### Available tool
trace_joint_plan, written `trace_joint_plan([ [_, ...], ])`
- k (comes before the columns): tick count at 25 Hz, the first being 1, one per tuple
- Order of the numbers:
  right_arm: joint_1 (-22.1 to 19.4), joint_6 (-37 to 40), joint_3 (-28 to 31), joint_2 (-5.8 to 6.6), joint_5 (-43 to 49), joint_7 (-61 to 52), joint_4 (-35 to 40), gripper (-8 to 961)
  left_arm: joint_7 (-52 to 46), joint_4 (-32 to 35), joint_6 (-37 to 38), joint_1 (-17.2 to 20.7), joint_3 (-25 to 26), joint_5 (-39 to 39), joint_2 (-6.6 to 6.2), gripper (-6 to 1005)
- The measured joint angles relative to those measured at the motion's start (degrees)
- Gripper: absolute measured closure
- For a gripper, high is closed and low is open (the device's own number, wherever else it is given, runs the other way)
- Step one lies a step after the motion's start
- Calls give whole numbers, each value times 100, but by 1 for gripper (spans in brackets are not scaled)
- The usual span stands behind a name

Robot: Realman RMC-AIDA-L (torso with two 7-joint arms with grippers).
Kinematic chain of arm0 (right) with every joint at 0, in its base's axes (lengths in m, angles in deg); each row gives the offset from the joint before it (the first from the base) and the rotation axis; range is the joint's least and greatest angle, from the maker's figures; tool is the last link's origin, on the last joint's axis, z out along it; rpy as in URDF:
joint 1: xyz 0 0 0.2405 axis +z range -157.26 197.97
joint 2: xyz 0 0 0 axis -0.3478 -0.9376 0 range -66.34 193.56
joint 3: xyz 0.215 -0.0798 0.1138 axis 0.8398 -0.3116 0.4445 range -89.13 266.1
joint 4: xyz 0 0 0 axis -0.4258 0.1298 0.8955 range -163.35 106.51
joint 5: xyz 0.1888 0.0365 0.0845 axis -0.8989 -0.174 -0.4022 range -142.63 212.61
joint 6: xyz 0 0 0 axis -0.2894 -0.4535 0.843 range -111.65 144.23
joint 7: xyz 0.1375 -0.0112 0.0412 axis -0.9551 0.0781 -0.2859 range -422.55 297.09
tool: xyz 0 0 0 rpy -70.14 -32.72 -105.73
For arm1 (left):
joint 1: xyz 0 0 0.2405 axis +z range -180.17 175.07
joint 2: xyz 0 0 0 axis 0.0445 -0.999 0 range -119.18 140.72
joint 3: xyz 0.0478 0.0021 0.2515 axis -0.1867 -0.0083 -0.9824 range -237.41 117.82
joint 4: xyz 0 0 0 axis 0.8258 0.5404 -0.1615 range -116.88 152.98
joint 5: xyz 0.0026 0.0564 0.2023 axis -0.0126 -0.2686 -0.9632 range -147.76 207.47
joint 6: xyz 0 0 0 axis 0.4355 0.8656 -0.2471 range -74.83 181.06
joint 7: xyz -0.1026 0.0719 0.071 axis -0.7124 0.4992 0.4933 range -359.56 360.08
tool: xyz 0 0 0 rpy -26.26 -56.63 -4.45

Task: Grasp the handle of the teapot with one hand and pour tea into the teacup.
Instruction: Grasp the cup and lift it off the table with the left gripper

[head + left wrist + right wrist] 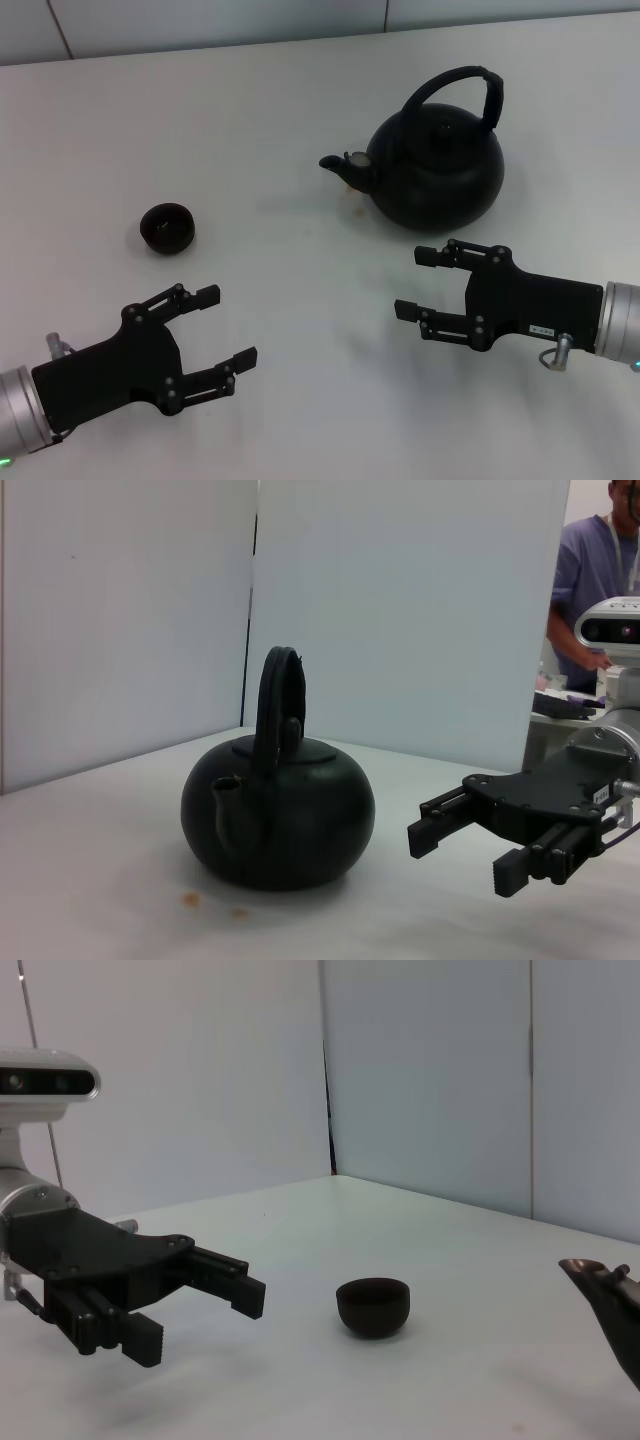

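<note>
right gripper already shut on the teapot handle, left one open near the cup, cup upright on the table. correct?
Not quite. In the head view the right gripper is open and clear of the handle, in front of the teapot with nothing in it. The rest holds: left gripper open near the upright teacup.

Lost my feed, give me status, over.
Left gripper and right gripper open, empty, low over table. Teapot and teacup untouched. Handle unobstructed.

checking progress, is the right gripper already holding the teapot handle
No, the right gripper sits open on the near side of the teapot, apart from it, and the handle arches free above the lid.
</note>
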Motion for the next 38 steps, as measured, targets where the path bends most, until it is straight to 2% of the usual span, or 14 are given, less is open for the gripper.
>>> trace_joint_plan([
  [15, 0, -1, 0, 0, 0, 0, 0, 236, 19, 3, 1, 14, 34, 18, 0, 152],
  [22, 0, -8, 0, 0, 0, 0, 0, 236, 85, 57, -77, 163, 776, 35, -3, 152],
  [26, 0, -10, 0, 0, 0, 0, 0, 235, 184, 73, -393, 264, 1401, 37, -14, 152],
  [29, 0, -10, 0, 0, 0, 0, 0, 235, 345, 91, -593, 323, 1628, 37, -21, 152],
  [38, -9, -9, 0, 0, 0, 0, -32, 237, 408, 233, -1043, 398, 1770, 39, -11, 153],
])
